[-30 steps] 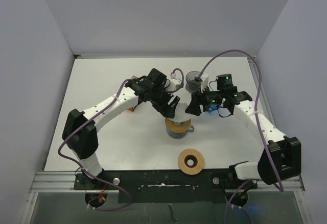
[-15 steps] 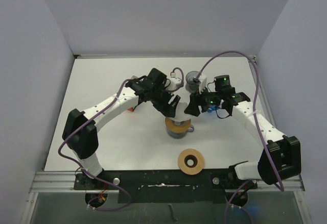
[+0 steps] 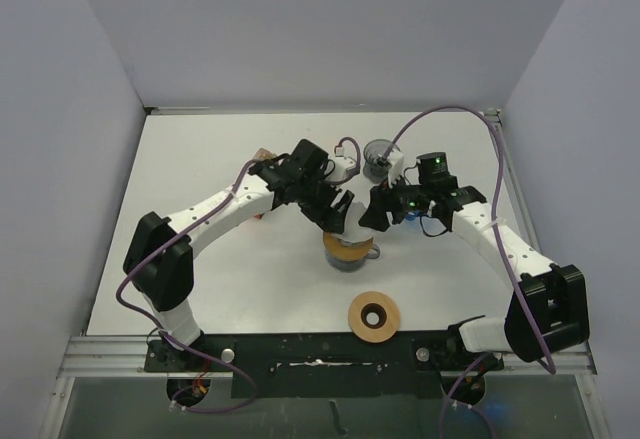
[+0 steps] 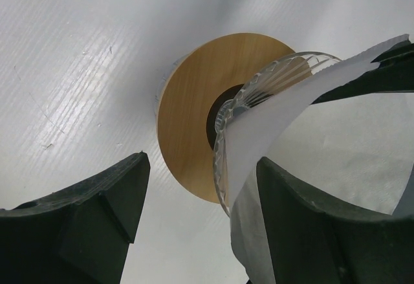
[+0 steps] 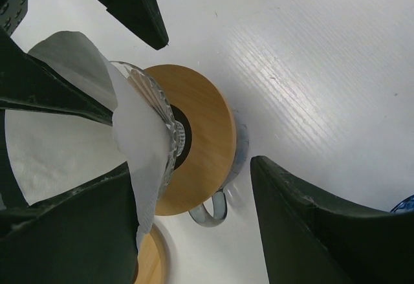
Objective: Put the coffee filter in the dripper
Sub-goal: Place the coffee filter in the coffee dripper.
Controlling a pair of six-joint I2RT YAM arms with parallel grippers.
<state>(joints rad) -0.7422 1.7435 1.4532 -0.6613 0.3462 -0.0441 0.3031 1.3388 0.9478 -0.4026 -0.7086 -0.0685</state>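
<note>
At mid-table, both arms reach inward over the glass dripper [image 4: 259, 85]. The left gripper [image 3: 340, 211] and right gripper [image 3: 374, 215] are spread wide (one finger of each against the paper), and the coffee filter [image 4: 284, 119] sits inside the dripper.

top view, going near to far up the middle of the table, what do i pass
wooden ring → dripper → glass jar
</note>
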